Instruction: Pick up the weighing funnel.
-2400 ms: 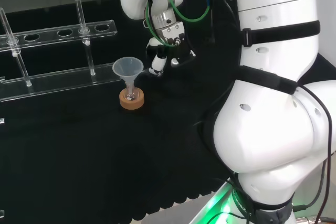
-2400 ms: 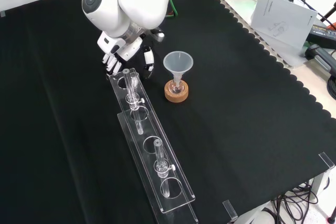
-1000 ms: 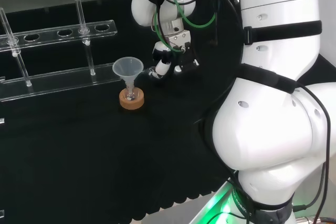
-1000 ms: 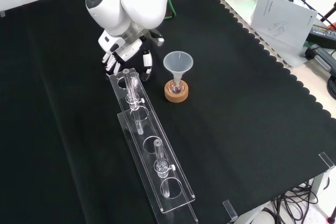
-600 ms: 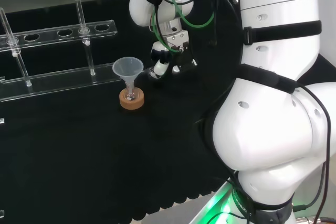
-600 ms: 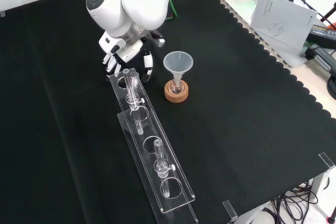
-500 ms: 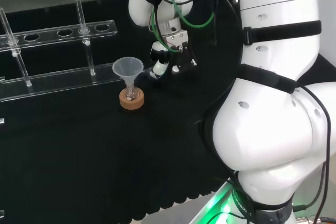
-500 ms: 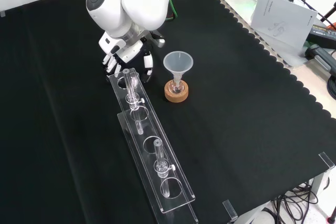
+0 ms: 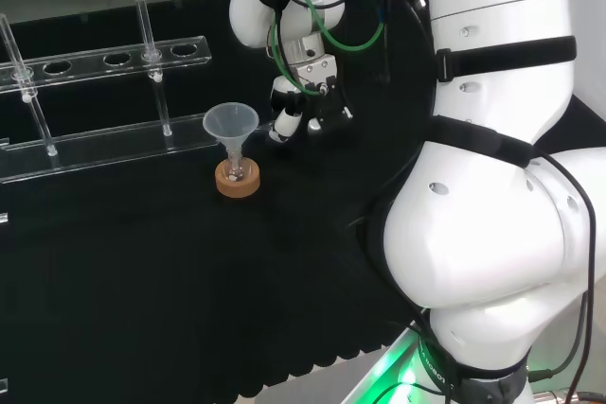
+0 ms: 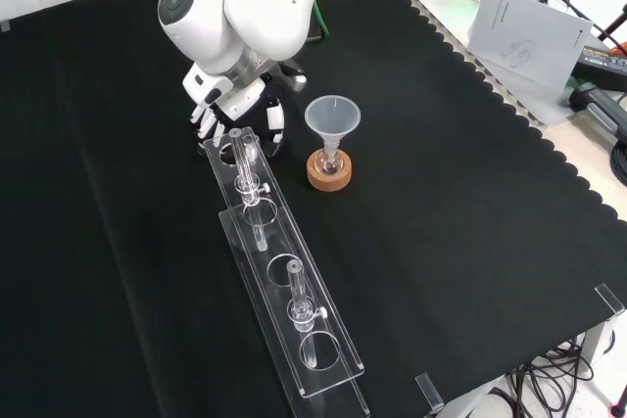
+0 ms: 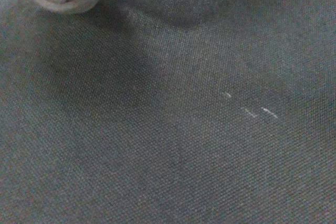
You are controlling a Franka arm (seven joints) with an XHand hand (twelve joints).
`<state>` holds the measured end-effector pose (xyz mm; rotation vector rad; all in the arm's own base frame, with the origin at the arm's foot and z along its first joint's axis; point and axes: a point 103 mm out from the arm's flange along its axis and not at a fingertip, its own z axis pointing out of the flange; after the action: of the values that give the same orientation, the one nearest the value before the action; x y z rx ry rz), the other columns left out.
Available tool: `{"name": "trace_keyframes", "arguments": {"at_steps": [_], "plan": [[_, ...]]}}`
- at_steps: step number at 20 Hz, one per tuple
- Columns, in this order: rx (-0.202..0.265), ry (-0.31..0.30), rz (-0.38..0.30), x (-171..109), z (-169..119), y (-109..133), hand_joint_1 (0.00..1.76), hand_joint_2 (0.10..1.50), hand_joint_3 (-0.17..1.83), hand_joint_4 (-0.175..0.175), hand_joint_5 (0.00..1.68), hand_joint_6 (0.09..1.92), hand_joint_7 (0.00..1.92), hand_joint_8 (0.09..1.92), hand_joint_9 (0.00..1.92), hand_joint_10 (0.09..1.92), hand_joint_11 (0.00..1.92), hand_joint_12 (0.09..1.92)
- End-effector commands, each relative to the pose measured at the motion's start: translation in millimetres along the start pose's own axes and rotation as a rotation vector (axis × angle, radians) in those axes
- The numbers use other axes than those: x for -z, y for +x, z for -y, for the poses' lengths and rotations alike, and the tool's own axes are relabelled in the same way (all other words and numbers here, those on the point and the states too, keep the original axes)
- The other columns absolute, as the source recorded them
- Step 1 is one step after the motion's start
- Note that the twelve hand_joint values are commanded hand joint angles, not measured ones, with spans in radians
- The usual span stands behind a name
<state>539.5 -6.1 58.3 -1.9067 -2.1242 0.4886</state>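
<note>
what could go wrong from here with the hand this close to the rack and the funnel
1. The hand hangs right at the end of the clear rack, beside a glass tube standing in it. A sideways move might knock the tube or shift the rack.
2. The funnel stands tall in a small flask on a cork ring, just right of the hand in the front view. It looks top-heavy, so a brush from the hand might tip it.
</note>
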Motion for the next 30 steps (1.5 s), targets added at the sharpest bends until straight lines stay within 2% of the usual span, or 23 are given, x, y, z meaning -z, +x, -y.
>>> {"name": "trace_keyframes", "arguments": {"at_steps": [1,4,5,6,7,9,14,24,30], "plan": [[-0.007,0.005,-0.004,-3.6,-1.7,-0.2,0.81,0.65,0.5,-0.016,0.74,0.9,0.27,0.75,0.54,0.66,0.28,1.37],[-0.019,-0.005,0.006,-3.8,-2.5,-1.8,0.83,0.68,0.52,0.01,0.89,0.84,0.3,0.74,0.56,0.64,0.29,1.37],[-0.021,-0.02,0.008,-3.6,-2.1,-2.5,0.91,0.76,0.47,0.071,0.97,0.86,0.31,0.74,0.58,0.64,0.3,1.37],[-0.022,-0.034,0.011,-2.4,-1.6,-2.1,0.97,0.8,0.45,0.119,1.03,0.88,0.34,0.73,0.61,0.63,0.31,1.35],[-0.025,-0.041,0.015,-0.8,-1.2,-2.2,1.02,0.81,0.47,0.147,1.06,0.9,0.37,0.72,0.63,0.61,0.33,1.34],[-0.026,-0.054,0.016,3.1,0.1,-3.7,1.05,0.77,0.57,0.169,1.09,0.94,0.4,0.7,0.68,0.58,0.36,1.33],[-0.03,-0.073,-0.017,14.0,4.2,-9.7,1.07,0.73,0.67,0.175,1.09,0.99,0.42,0.69,0.73,0.56,0.39,1.32],[-0.053,-0.1,-0.086,17.4,15.0,-23.6,1.06,0.73,0.68,0.175,1.09,0.99,0.43,0.7,0.76,0.56,0.42,1.31],[-0.058,-0.143,-0.107,20.5,20.4,-28.0,1.06,0.73,0.67,0.175,1.09,0.99,0.43,0.7,0.76,0.56,0.43,1.31]]}}
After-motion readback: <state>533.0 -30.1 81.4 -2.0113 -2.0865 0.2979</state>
